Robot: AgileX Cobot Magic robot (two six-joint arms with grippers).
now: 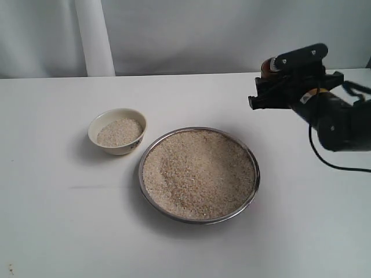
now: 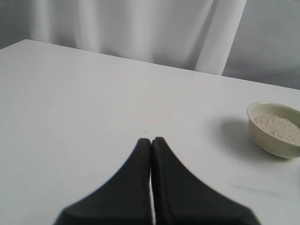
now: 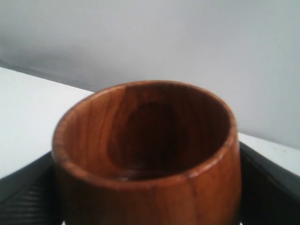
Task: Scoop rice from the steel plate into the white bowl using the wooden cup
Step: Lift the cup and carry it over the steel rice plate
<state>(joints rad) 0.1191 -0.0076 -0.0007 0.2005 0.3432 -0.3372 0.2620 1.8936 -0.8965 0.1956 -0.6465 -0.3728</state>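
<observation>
right gripper: black two-finger right gripper (image 1: 272, 87), jaws set fairly wide and clamped on the cup from both sides, one dark finger showing on each side of it in the right wrist view
cup: small rounded reddish-brown wooden cup (image 3: 150, 154), held in the air over the white table (image 1: 58, 220), off to the right of the plate and a little behind it, not touching plate or bowl
cup contents: dark inside looks bare, no grains visible, though the very bottom is dim
left gripper: black left gripper (image 2: 151, 154), jaws pressed together on nothing, well above bare table, bowl off to one side; it does not show in the exterior view
plate: large round shallow shiny steel plate (image 1: 141, 176), centre of table, covered rim to rim with pale beige uncooked rice (image 1: 199, 172), surface slightly uneven
bowl: small cream-white ceramic bowl (image 1: 116, 148) with dark pattern on its side, just beside the plate on its left, upright, a small gap between them
bowl contents: a level layer of rice inside, close to the rim
spill: no stray grains spotted on the table, small ones could be missed
done, judged: some rice sits in the bowl, cup is in grasp
left, judged: cup reads empty and away from the plate, so a fresh dip into the plate, carry across and tip into the bowl
watch: bowl has little room, overfill risk on the pour
</observation>
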